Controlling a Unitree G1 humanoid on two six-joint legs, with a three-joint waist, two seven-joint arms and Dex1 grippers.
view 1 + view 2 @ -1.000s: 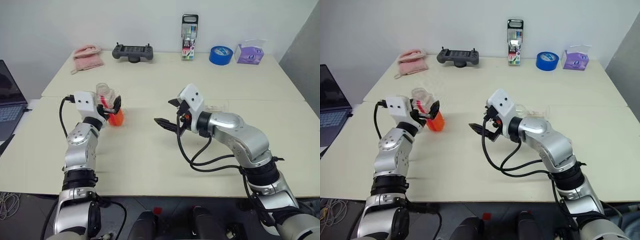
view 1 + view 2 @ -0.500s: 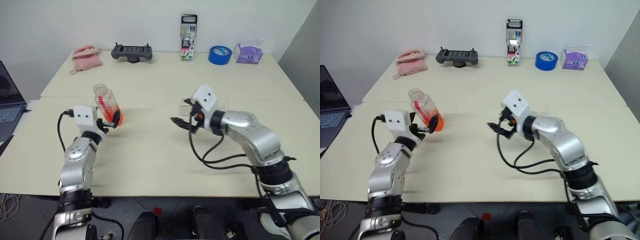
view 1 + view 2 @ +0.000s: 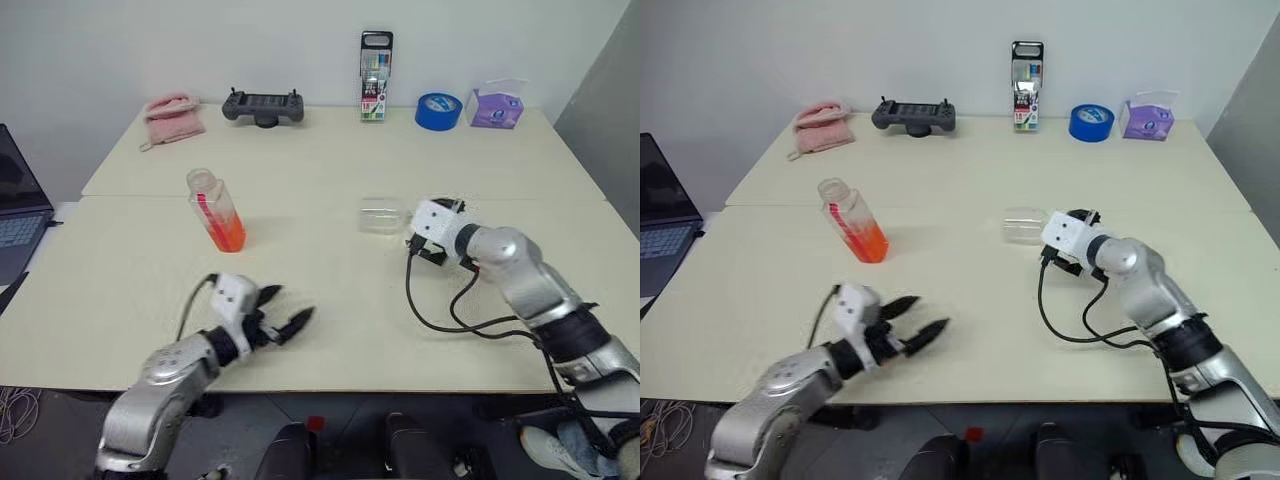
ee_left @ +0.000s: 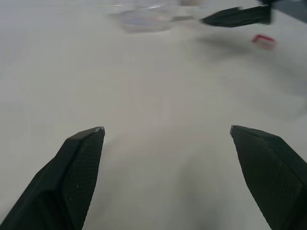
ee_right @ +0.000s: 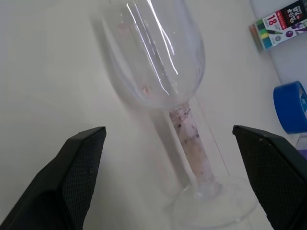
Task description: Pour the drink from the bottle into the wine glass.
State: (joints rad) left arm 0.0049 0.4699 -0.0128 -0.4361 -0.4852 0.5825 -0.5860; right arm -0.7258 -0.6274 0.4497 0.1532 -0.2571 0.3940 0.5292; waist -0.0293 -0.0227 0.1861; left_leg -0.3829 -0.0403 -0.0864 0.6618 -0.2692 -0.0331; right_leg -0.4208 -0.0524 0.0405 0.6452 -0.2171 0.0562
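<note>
From the left eye view, I see the bottle [image 3: 215, 210] standing upright on the desk [image 3: 330, 300], uncapped, with the drink [image 3: 229, 236] only in its lower part. My left gripper [image 3: 283, 322] sits low near the desk's front edge, well apart from the bottle, jaws spread and empty. The wine glass [image 3: 382, 215] lies on its side near the desk's middle, just beside my right gripper [image 3: 437, 232].

In the right eye view the layout is the same: nothing is held on either side, and I cannot make out any orange in the glass bowl.

The left wrist view looks along my released left jaws over bare desk, with the glass faint in the distance and a black finger of the other gripper near it.

The right wrist view brings the wine glass up close, bowl, stem and foot framed between my wide-open right jaws. The bowl looks clear of liquid, though the stem carries some reddish specks.

My judgement: the pour is not done. I have yet to take the bottle, bring it to the glass and tip it.
</note>
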